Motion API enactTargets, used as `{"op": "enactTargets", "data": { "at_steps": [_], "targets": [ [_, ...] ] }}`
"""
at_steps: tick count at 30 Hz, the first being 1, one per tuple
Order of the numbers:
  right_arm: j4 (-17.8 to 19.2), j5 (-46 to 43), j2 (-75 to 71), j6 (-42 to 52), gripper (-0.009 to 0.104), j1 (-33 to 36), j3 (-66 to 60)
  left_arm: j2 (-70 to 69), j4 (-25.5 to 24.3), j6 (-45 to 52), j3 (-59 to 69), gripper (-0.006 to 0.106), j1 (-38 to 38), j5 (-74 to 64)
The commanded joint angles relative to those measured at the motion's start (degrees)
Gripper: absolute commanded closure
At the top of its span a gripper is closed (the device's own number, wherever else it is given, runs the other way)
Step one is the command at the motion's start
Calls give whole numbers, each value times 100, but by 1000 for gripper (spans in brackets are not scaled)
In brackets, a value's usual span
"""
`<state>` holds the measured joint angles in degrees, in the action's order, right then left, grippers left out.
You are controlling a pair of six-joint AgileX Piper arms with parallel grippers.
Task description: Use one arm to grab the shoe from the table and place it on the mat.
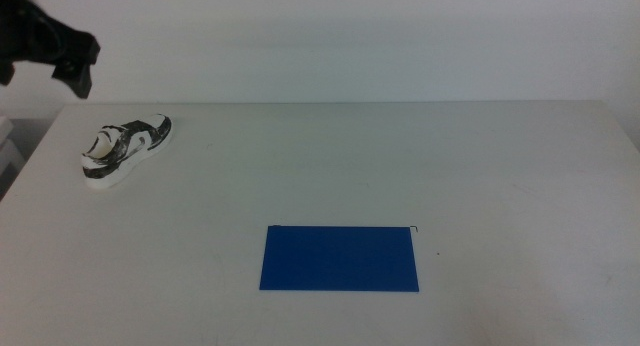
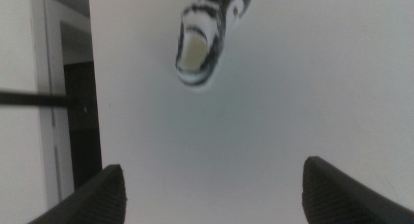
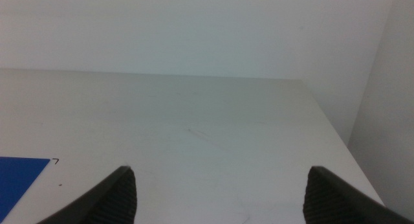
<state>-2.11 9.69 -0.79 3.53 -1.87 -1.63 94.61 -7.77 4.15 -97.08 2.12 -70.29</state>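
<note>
White shoe (image 1: pixel 125 150) with black-grey mottling; royal blue mat (image 1: pixel 339 258); white table (image 1: pixel 500 176)

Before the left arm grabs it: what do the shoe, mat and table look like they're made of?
Shoe: looks like soft fabric or synthetic upper, white with mottled black and grey panels, and a white, probably rubber, sole.
Mat: thin, flat blue sheet, matte, no glare; foam, rubber or card, can't tell.
Table: smooth white matte top, likely laminate; no grain shows.
Left gripper: fingers apart, nothing held, above the shoe's heel end.

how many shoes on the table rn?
1. The shoe lies near the table's far left corner, clear of the blue mat. Left gripper hovers above it, empty.
</note>
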Motion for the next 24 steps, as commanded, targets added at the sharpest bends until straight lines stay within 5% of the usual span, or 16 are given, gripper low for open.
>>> {"op": "enactTargets", "data": {
  "at_steps": [1,11,24],
  "targets": [
    [49,-454,-121,72,29,18,54,165,-58,193,-613,7,-98,-1],
    [49,-454,-121,72,29,18,54,1848,1308,1824,-2281,7,-848,-291],
    [49,-454,-121,72,29,18,54,3348,1503,2804,-3061,7,-855,-161]
  ]
}}
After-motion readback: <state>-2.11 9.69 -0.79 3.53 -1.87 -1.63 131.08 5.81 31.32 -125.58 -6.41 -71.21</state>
